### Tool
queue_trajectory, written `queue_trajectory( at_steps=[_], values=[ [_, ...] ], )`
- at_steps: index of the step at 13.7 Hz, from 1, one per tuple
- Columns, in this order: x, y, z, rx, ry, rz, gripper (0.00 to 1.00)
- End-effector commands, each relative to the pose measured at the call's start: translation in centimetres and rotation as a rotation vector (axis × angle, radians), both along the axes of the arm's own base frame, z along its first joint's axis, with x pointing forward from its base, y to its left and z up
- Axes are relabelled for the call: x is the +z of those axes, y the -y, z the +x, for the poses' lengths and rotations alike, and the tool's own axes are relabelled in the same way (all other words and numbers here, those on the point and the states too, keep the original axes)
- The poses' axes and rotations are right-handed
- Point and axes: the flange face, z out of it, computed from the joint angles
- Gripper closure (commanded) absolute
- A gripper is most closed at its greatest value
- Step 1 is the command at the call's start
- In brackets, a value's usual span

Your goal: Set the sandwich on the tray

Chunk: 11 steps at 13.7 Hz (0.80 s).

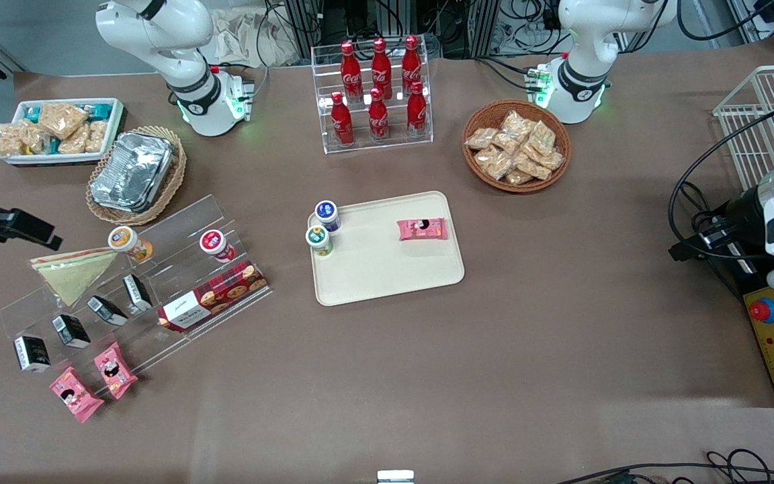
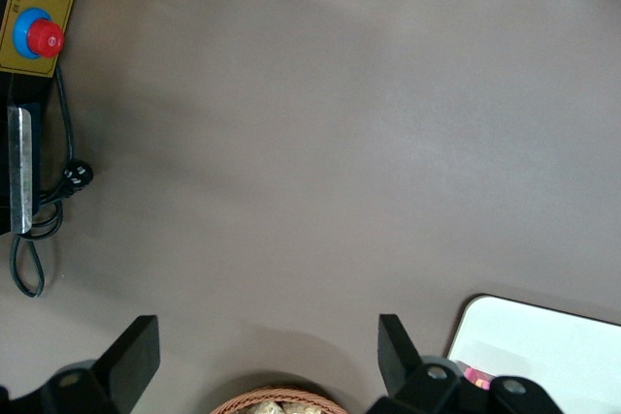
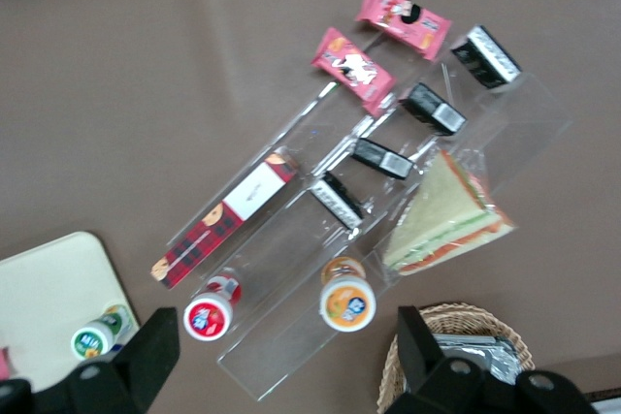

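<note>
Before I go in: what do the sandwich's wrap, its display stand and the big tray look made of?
The triangular tan-bread sandwich seems wrapped in thin clear film, glossy and crinkled at the edges. The stepped display stand looks like clear acrylic: see-through, with bright hard edges. The cream-beige rectangular tray looks like matte plastic, probably rigid. The pincer hangs open above the stand.

Landmark: the stand (image 1: 133,282), toward the working arm's end of the table.
Sandwich (image 1: 71,271): lay on the stand's upper step, beside a cup (image 1: 130,244).
Boxes (image 1: 72,330): stood in a row on a lower step, nearer the front camera than the sandwich.
Packets (image 1: 93,382): lay at the stand's foot, nearest the front camera.
Tray (image 1: 387,265): lay close beside the stand, toward the parked arm's end.
Gripper (image 3: 281,346): hung above the stand with fingers spread, holding nothing.
</note>
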Motion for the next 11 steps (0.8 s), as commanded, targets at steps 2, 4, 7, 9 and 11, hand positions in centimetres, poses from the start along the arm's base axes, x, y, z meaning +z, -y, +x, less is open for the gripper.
queue_trajectory(
  at_steps=[2, 4, 7, 9, 11],
  values=[
    [-0.6, 4.4, -0.1, -0.089, 0.011, 0.016, 0.0],
    [-1.6, 6.1, -0.4, -0.163, -0.007, 0.019, 0.0],
    [-3.0, 8.9, -0.7, -0.24, -0.017, 0.011, 0.0],
    [-5.4, 10.4, -1.1, -0.272, -0.015, 0.02, 0.0],
    [-7.3, 11.6, -1.9, -0.298, -0.011, 0.022, 0.0]
  ],
)
